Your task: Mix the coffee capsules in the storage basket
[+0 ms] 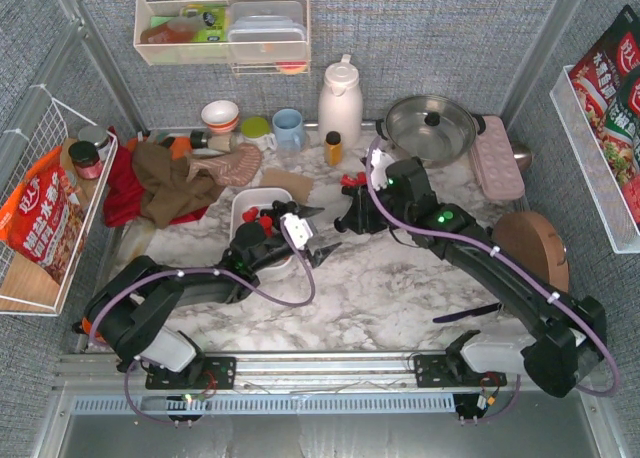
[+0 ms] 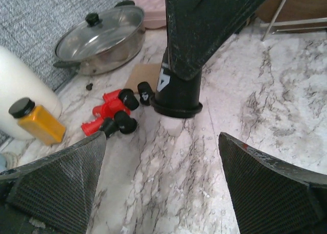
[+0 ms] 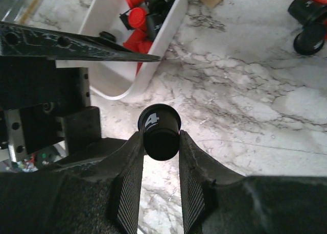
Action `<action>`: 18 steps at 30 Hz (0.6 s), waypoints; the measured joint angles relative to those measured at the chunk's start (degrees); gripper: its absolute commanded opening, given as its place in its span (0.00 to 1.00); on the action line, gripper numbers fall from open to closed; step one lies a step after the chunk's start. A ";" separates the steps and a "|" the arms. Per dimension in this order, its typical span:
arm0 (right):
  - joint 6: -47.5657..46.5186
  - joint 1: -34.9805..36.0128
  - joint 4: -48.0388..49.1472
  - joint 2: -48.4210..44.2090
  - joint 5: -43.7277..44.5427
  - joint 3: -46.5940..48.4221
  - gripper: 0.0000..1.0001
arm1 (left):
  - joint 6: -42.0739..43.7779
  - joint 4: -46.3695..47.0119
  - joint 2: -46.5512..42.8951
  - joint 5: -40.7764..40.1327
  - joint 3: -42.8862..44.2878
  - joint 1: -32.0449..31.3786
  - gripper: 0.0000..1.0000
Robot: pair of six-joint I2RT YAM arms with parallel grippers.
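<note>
The white storage basket (image 1: 243, 203) sits left of centre with several red and black coffee capsules (image 1: 262, 218) in it; it also shows in the right wrist view (image 3: 110, 83), with its capsules (image 3: 139, 20). A loose pile of red and black capsules (image 1: 352, 181) lies on the marble, and shows in the left wrist view (image 2: 115, 114). My right gripper (image 1: 345, 221) is shut on a black capsule marked "4" (image 3: 159, 129) and holds it above the marble just right of the basket. My left gripper (image 1: 318, 234) is open and empty beside the basket, its fingers (image 2: 56, 183) wide apart.
An orange-yellow bottle (image 2: 36, 122), a white jug (image 1: 340, 100) and a lidded steel pot (image 1: 430, 126) stand at the back. A pink dimpled tray (image 1: 497, 158) and a brown round board (image 1: 535, 246) are at the right. Cloths (image 1: 165, 183) lie at the left.
</note>
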 measured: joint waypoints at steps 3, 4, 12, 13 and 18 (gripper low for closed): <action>1.60 0.98 0.68 -1.90 -0.79 -1.27 0.19 | 0.92 2.14 0.46 0.79 0.00 -0.92 0.99; 2.12 1.20 0.90 -2.29 -1.14 -1.53 0.19 | 1.09 2.82 0.59 0.85 0.00 -1.27 0.99; 4.74 1.77 2.54 -4.09 -2.84 -2.45 0.19 | 2.10 6.16 1.01 0.98 0.07 -3.43 0.86; 5.03 1.77 2.64 -4.17 -2.97 -2.47 0.19 | 2.32 6.51 1.01 0.98 0.07 -3.61 0.84; 5.86 1.90 3.02 -4.31 -3.74 -2.93 0.20 | 2.62 7.82 0.72 0.74 -0.52 -4.17 0.78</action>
